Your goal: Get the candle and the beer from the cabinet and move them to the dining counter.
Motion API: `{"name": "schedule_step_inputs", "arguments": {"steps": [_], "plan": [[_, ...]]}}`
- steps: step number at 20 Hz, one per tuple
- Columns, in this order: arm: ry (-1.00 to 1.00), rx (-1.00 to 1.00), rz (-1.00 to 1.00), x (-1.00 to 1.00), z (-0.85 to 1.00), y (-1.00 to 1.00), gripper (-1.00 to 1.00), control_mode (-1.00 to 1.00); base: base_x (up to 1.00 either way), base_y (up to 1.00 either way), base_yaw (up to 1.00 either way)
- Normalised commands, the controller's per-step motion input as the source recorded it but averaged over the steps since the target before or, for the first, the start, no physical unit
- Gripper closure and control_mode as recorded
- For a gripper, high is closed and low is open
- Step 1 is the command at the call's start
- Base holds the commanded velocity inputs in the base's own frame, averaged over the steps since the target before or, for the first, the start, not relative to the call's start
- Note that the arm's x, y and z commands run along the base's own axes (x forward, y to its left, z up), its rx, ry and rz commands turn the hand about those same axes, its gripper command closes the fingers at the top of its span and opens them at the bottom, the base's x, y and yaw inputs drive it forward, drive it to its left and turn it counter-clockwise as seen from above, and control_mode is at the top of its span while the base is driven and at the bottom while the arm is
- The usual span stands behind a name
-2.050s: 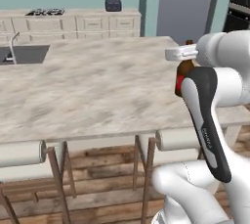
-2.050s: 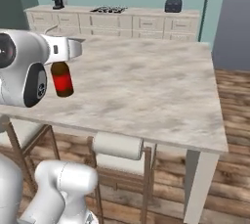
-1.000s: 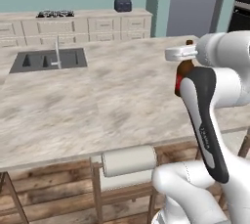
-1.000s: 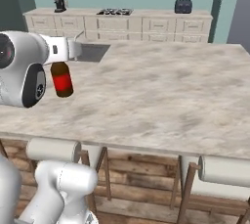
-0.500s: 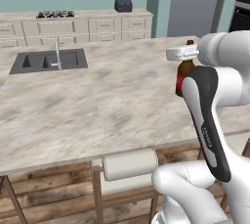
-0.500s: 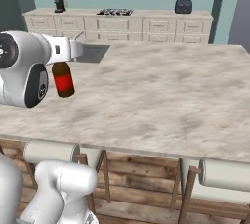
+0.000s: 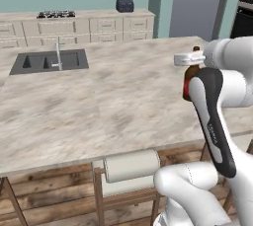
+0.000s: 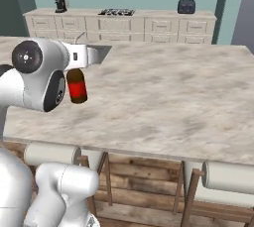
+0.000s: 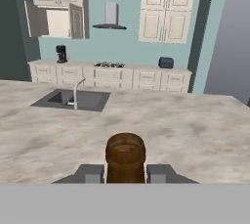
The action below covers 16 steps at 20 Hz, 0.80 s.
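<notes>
Beer upright above dining counter.

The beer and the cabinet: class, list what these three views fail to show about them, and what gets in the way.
- Left base view: the beer is mostly hidden by the arm.
- Hand view: the gripper fingers and the bottom edge hide the bottle's body and label.
- Hand view: the cabinet stands open, but too small to tell what is inside.

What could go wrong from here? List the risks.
1. The gripper holds the beer by its neck, well above the dining counter; released from there, it would likely topple.
2. The sink sits in the counter; setting the bottle near its edge risks a tip.
</notes>
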Motion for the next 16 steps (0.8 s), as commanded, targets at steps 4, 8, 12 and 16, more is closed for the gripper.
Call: {"name": "schedule_step_inputs", "arguments": {"steps": [4,8,12,16], "plan": [[0.05,-0.02,0.00,0.65,-0.59,-0.39,1.00,-1.00,0.00,0.00,0.00],[0.06,-0.03,0.00,0.73,-0.59,-0.29,1.00,-1.00,0.00,0.00,0.00],[0.05,-0.01,0.00,0.72,-0.58,-0.18,1.00,-1.00,0.00,0.00,0.00],[0.07,0.00,0.00,0.77,-0.45,-0.31,1.00,-1.00,0.00,0.00,0.00]]}}
